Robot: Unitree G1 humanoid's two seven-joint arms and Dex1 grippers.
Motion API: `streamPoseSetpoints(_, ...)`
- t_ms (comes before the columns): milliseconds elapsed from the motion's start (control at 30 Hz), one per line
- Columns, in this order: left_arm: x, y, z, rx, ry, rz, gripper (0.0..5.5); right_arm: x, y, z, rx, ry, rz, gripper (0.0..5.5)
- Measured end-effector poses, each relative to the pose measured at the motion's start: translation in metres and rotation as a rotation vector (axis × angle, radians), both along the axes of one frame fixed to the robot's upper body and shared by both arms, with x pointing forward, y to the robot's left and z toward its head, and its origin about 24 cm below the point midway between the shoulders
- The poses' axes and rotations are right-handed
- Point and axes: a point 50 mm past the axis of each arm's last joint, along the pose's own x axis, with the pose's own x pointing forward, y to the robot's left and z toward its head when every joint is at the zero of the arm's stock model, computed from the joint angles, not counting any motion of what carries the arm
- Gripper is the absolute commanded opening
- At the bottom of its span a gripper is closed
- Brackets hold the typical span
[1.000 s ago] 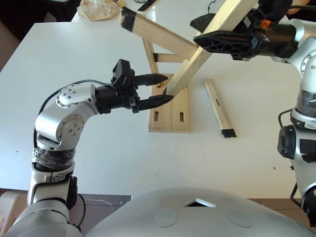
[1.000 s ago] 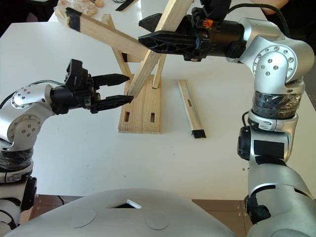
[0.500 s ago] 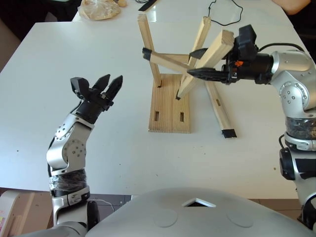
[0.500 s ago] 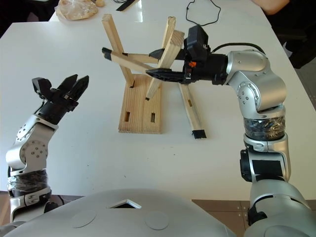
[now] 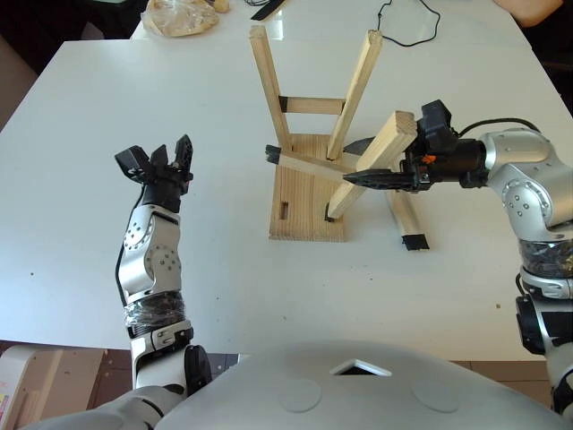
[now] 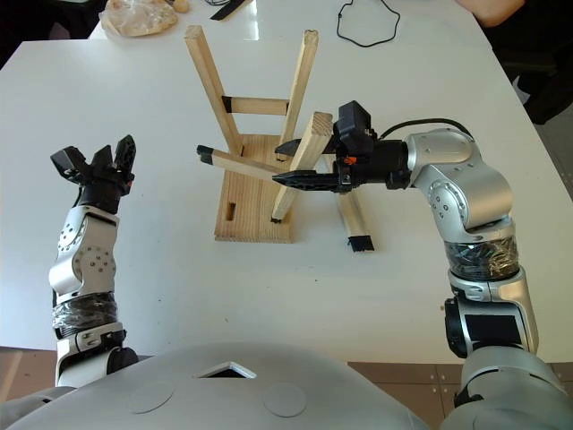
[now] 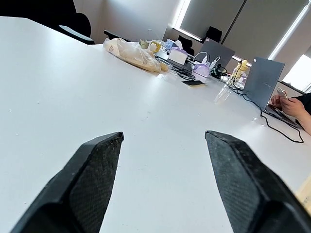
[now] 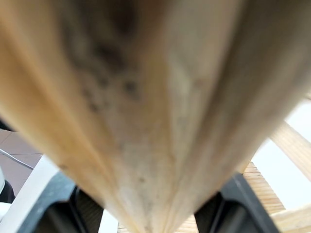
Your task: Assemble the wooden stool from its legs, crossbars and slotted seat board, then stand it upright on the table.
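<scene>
At the left of the head view, the left gripper [image 5: 161, 159] hangs raised over the white table [image 5: 89, 224], jaws spread and empty, well apart from the work. In mid-frame the seat board [image 5: 304, 224] lies flat. The right gripper [image 5: 351, 163] is clamped on a leg [image 5: 394, 133] that leans with its foot at the board's near right slot, its crossbar [image 5: 304, 164] sticking out leftward. That leg is best tipped upright before pressing, so the foot enters square. Farther back, two joined legs [image 5: 269, 81] stand in the far slots.
</scene>
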Motion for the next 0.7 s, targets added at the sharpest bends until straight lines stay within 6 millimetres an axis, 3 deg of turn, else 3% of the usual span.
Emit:
streamPoseSetpoints(467, -0.003, -0.008, 0.002, -0.054, -0.031, -0.085, 3.12, 0.009, -0.009, -0.003, -0.048, 0.014, 0.034, 2.05)
streamPoseSetpoints(700, -0.008, -0.013, -0.003, -0.073, -0.022, -0.086, 3.12, 0.012, -0.004, -0.008, -0.099, -0.023, 0.065, 2.04)
